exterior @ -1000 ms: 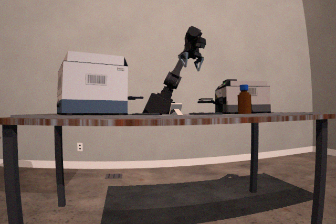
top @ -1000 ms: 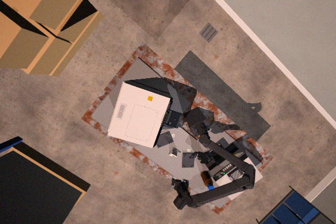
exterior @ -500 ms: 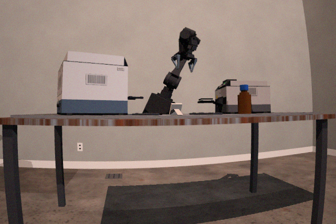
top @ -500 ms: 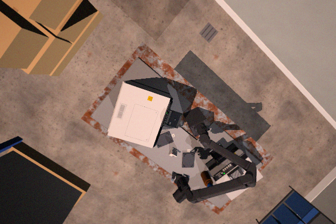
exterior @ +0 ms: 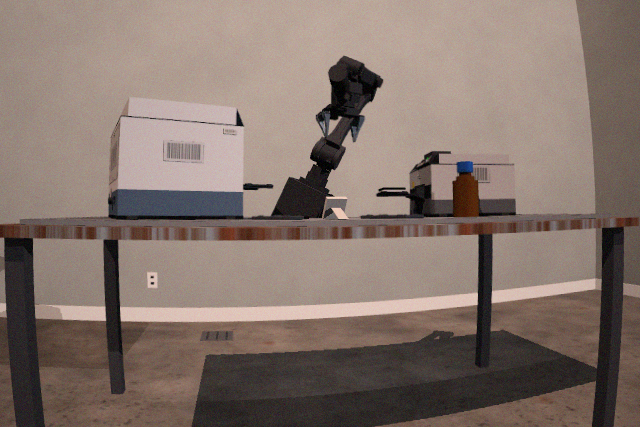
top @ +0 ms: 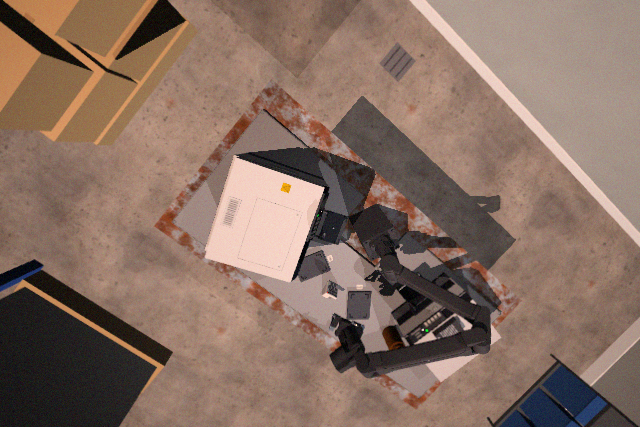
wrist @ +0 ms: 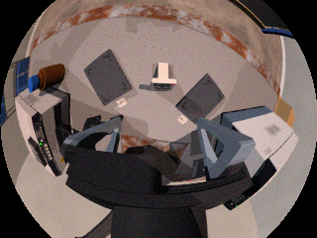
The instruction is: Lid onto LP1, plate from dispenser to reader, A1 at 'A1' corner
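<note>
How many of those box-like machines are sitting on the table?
2. The big white and blue machine sits toward the table's left end; the smaller grey one sits toward the right, behind the brown bottle. None seems hidden.

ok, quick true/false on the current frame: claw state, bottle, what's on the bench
1. The claw is open and holds nothing. True.
2. The brown bottle lies on its side. False: it stands upright with its blue cap on.
3. The claw hangs in the air above the bench. True.
4. The bottle stands beside the large white box-shaped instrument. False: it stands in front of the smaller instrument at the other end.
5. Two dark flat pads lie on the deck in the wrist view. True.
</note>
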You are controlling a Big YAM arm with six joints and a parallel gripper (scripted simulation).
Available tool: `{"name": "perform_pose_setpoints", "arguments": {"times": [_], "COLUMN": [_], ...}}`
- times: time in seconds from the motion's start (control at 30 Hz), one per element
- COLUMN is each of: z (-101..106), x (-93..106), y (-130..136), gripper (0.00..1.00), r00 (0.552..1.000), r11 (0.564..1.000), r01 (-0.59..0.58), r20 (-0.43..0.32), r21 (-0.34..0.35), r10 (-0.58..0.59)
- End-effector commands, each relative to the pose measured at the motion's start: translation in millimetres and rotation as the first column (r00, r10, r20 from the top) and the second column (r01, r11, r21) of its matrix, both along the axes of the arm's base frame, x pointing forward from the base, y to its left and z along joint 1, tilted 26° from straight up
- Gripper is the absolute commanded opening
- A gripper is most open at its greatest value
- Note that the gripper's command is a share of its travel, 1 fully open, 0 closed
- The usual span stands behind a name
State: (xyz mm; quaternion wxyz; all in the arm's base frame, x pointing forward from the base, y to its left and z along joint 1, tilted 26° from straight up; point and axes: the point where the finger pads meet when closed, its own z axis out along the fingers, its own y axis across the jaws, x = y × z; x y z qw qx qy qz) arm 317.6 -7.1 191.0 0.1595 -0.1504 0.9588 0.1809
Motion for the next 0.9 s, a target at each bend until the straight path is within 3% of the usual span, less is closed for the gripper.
{"name": "perform_pose_setpoints", "arguments": {"times": [0.0,0.1,0.3,0.43,0.77,0.87], "z": [6.0,-2.3,-10.4,-17.8,-30.6,-35.2], "x": [-3.7,-12.7,-35.3,-48.2,-77.5,-87.4], "y": [-3.4,-5.2,-15.9,-16.5,-22.7,-22.4], "gripper": [1.0,1.0,1.0,1.0,1.0,1.0], "r00": [1.0,0.998,0.999,0.985,0.992,0.97], "r11": [1.0,0.999,0.999,0.993,0.995,0.984], "r01": [0.022,0.045,0.031,0.114,0.093,0.166], "r20": [-0.015,-0.038,-0.009,-0.135,-0.092,-0.188], "r21": [0.001,0.016,0.009,0.034,0.033,0.067], "r10": [-0.022,-0.044,-0.031,-0.109,-0.09,-0.151]}}
